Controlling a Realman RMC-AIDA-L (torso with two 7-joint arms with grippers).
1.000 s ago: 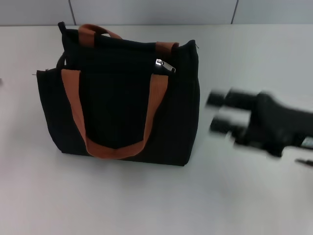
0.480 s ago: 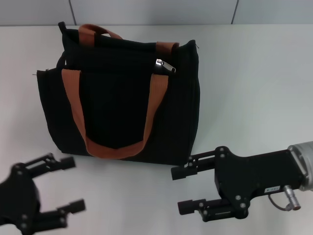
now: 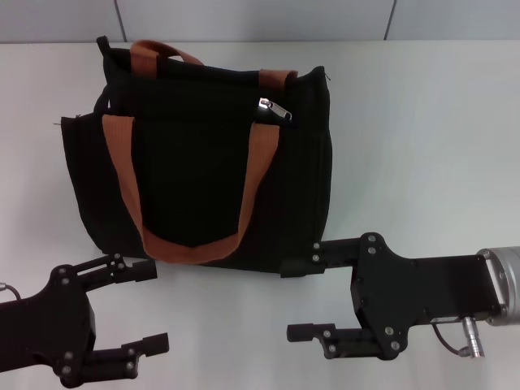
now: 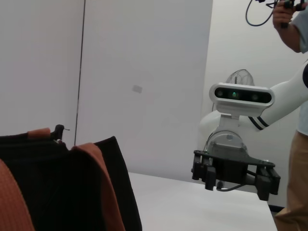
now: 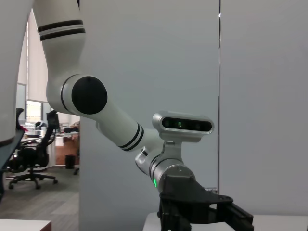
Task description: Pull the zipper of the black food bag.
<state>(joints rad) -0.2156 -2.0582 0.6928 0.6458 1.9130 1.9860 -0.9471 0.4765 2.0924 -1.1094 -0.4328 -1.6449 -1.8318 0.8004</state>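
so here we've got the black food bag [image 3: 203,162] standing upright on the white tabletop [image 3: 422,122], toward the far left of the middle, with its rust-orange handle straps [image 3: 126,175] draped down the front face. the zipper [image 3: 274,109] sits up on the top edge near the bag's right end, silver pull lying flat on the track, nothing touching it. our left gripper [image 3: 142,307] is low at the near left, arm reaching in from the left edge, fingers [image 3: 130,268] spread apart and holding nothing, pointing right, just in front of the bag's bottom left corner. our right gripper [image 3: 296,301] comes in from the right edge, held level with its fingers [image 3: 313,331] pointing left, also spread wide and empty; the upper one sits right by the bag's bottom right corner, can't tell if it's touching. both are well below the zipper.
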